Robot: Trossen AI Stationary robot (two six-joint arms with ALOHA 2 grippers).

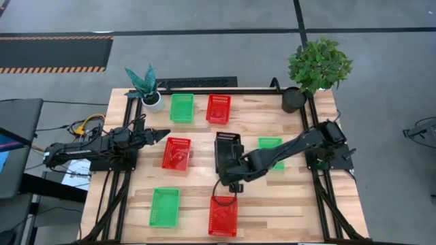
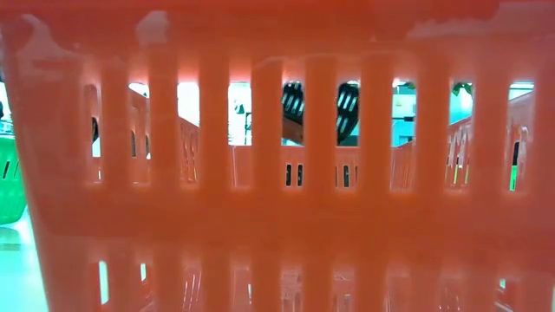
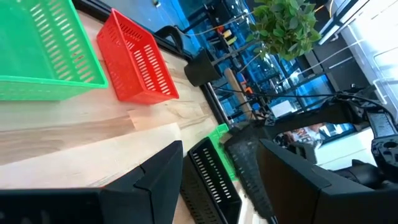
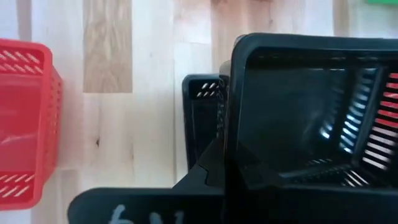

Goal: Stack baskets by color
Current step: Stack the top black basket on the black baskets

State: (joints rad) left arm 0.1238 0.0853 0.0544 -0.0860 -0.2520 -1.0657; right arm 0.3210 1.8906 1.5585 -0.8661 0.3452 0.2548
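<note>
My right gripper reaches to the table's middle and is shut on a black basket, which fills the right wrist view. A second black basket stands on the table just under and beside it. Red baskets lie at mid-left, far middle and the near edge. Green baskets lie at the far side, near left and under the right arm. My left gripper waits open at the left, touching nothing. My right gripper holds the black basket by the short end wall that faces the table's near edge. The fingers slant down at it from the near right. The basket sits tilted over the second black basket. I cannot tell whether the two touch.
A small potted plant stands at the far left corner and a larger one at the far right. The near red basket fills the low view. Bare wood shows between the near baskets and at the near right.
</note>
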